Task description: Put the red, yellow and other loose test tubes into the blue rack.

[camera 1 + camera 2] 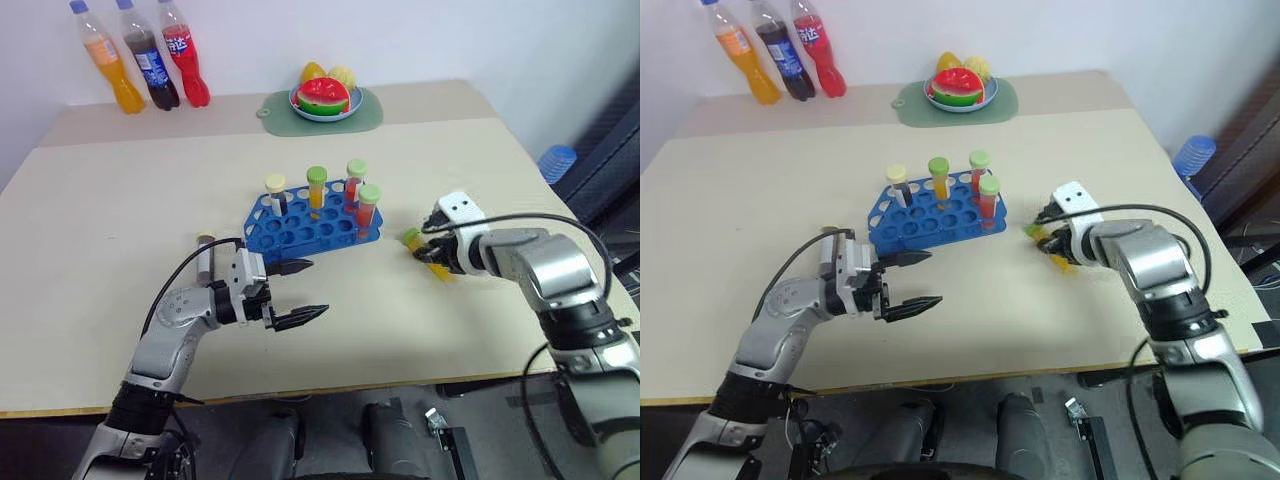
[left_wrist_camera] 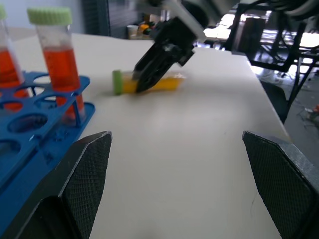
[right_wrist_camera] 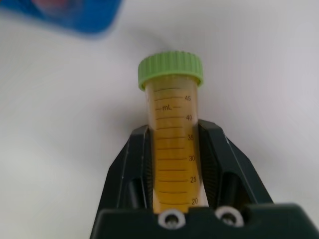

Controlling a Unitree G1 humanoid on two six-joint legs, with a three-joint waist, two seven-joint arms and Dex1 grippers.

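Observation:
The blue rack [image 1: 300,228] stands mid-table with several capped tubes upright in it. To its right a yellow test tube [image 1: 436,263] with a green cap lies on the table, and my right gripper [image 1: 428,250] is shut on its body; the right wrist view shows the tube [image 3: 172,149] pinched between both fingers [image 3: 137,159]. A dark brown tube [image 1: 205,258] with a pale cap rests left of the rack, just behind my left wrist. My left gripper [image 1: 300,292] hangs open in front of the rack, holding nothing and pointing toward the yellow tube [image 2: 154,82].
Three soda bottles [image 1: 150,60] stand at the table's back left. A green mat with a fruit plate [image 1: 325,100] lies at the back centre. A blue ribbed object [image 1: 557,160] sits off the table's right edge. The table's front edge runs close below both arms.

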